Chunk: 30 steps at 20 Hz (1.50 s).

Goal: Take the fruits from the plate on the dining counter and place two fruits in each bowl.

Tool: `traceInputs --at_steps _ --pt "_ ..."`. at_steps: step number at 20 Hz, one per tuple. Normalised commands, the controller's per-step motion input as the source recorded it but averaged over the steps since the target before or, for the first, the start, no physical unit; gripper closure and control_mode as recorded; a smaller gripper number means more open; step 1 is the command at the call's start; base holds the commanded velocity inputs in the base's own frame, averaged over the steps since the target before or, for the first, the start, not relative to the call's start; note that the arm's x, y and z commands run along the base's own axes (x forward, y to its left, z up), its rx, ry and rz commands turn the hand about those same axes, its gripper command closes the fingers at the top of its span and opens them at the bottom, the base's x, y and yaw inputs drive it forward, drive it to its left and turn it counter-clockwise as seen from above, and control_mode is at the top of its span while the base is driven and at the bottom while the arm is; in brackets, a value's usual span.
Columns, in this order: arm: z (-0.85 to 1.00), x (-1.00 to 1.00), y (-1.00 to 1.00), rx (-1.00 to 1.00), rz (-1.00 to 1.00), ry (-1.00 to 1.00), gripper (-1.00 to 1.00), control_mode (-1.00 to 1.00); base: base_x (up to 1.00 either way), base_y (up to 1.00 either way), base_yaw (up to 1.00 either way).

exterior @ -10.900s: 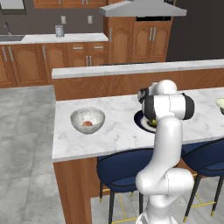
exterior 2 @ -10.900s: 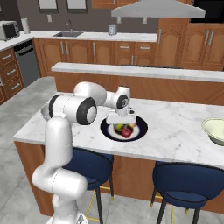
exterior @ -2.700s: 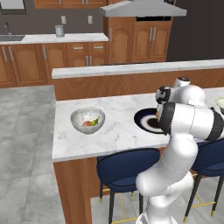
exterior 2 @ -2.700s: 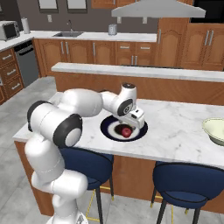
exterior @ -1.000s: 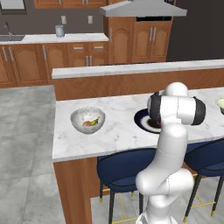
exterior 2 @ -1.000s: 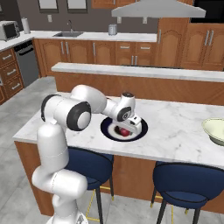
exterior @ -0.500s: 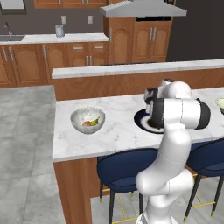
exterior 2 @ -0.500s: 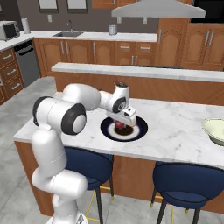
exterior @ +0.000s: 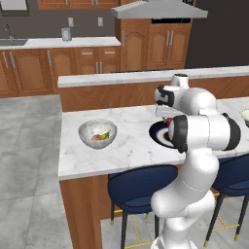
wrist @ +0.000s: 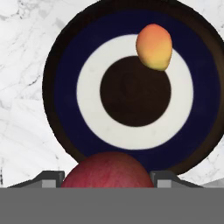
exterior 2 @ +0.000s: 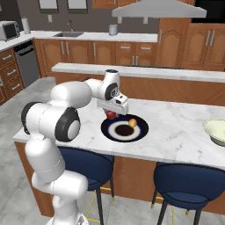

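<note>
A home kitchen: wooden cabinets [exterior 2: 83, 52], a sink [exterior 2: 68, 34], range hood [exterior 2: 158, 9], microwave [exterior 2: 9, 30] and stone-topped dining counter [exterior 2: 176, 132].

Since the earliest pictures I count two fewer fruits on the plate [exterior 2: 124, 130], and the grey bowl [exterior: 97, 133] at the left of the counter now holds two pieces where it had one red-orange piece. The red fruit [exterior 2: 110, 114], which lay on the plate a moment ago, is now off it, clamped in my gripper [exterior 2: 111, 114] above the plate's left rim. Only the orange fruit [wrist: 154, 47] is left on the plate, and the arm has swung left and risen.
</note>
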Motion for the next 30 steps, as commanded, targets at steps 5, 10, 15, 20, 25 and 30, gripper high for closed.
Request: traceInputs --at_steps 5,10,15,20,25,30 --pt "0.0 0.0 0.0 0.0 0.0 0.0 1.0 -1.0 0.0 0.0 0.0" --pt "0.0 0.0 0.0 0.0 0.0 0.0 1.0 1.0 0.0 -0.18 0.0" --pt "0.0 0.0 0.0 0.0 0.0 0.0 1.0 1.0 0.0 -0.81 0.0" --pt "0.0 0.0 0.0 0.0 0.0 0.0 1.0 1.0 0.0 -0.88 0.0" --pt "0.0 0.0 0.0 0.0 0.0 0.0 1.0 1.0 0.0 -0.95 0.0" --pt "0.0 0.0 0.0 0.0 0.0 0.0 1.0 1.0 0.26 -0.4 0.01"
